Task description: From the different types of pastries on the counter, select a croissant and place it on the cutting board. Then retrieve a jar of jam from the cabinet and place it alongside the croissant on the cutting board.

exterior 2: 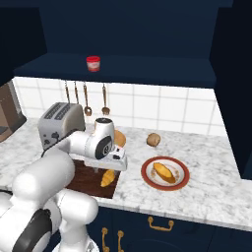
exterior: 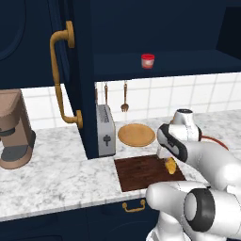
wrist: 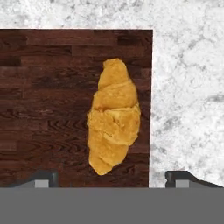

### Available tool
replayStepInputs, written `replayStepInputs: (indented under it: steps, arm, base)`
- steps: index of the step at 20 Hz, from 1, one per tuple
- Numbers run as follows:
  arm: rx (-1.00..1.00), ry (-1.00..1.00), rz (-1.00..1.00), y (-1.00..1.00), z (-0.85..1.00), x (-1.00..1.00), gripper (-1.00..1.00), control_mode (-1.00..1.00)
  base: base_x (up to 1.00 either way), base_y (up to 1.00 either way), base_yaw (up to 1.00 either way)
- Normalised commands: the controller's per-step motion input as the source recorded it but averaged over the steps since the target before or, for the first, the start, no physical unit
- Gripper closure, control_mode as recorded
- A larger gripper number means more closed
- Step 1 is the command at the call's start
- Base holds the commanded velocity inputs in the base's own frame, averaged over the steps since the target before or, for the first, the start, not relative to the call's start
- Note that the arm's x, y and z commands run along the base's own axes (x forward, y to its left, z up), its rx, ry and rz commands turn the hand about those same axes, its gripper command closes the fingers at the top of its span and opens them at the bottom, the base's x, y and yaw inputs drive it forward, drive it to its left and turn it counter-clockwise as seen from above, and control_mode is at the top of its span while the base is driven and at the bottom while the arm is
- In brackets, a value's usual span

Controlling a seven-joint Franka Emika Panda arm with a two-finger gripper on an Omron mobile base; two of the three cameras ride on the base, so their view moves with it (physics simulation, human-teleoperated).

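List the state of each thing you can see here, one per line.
croissant: lying flat on the cutting board, near its edge, released.
hand: open, fingers either side of the croissant, not gripping it.
cutting board: flat on the counter, holding just the croissant.
cabinet door: swung open.
jar of jam: upright on the cabinet shelf, lid on.
loaf: resting on a red-rimmed plate.
bun: sitting on the counter.

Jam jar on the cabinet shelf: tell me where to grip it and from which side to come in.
Grip the jar of jam around its short round body below the lid, coming in level from the open front of the cabinet. It stands upright and alone on the shelf, with the cabinet above it, so a front approach looks easier than a top-down one.
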Motion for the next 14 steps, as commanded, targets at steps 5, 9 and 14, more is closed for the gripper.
replayStepInputs:
  steps: [5, 9, 14]
  arm:
    - [0.00, -0.08, 0.00, 0.23, 1.00, -0.64, -1.00, -1.00]
    - [0.00, -0.02, 0.00, 0.63, 1.00, -0.05, -1.00, -1.00]
    - [0.00, -0.14, 0.02, 0.44, 1.00, 0.01, -1.00, -1.00]
  base:
    - [0.00, 0.00, 0.00]
    - [0.00, 0.00, 0.00]
    - [0.00, 0.00, 0.00]
